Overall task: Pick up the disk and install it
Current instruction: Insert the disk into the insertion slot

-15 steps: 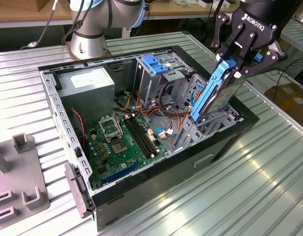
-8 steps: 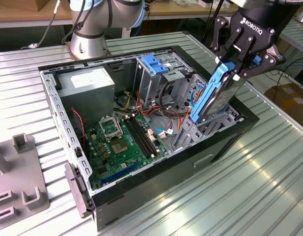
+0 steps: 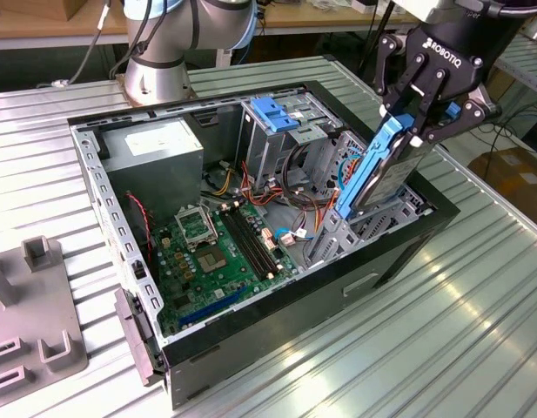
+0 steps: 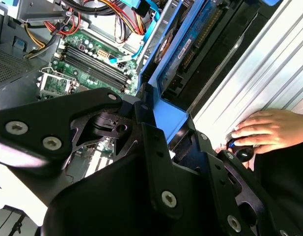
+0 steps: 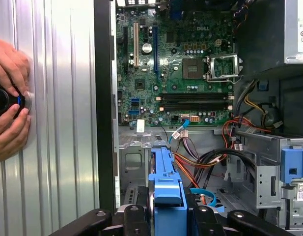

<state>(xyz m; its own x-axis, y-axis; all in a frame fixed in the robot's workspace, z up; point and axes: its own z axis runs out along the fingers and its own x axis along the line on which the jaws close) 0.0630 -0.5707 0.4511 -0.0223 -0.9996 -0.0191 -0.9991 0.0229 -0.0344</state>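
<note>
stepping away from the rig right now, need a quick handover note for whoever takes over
The hand is shut on the disk, gripping its blue-railed upper end.
The disk is off the table and tilted, its lower end dipping into the open computer case at the exterior view's right end, next to the cables.
Done: pickup.
Left: the disk is not seated in a bay yet.
Note: a person's hand is on a black knob on the ribbed table beside the case.
</note>
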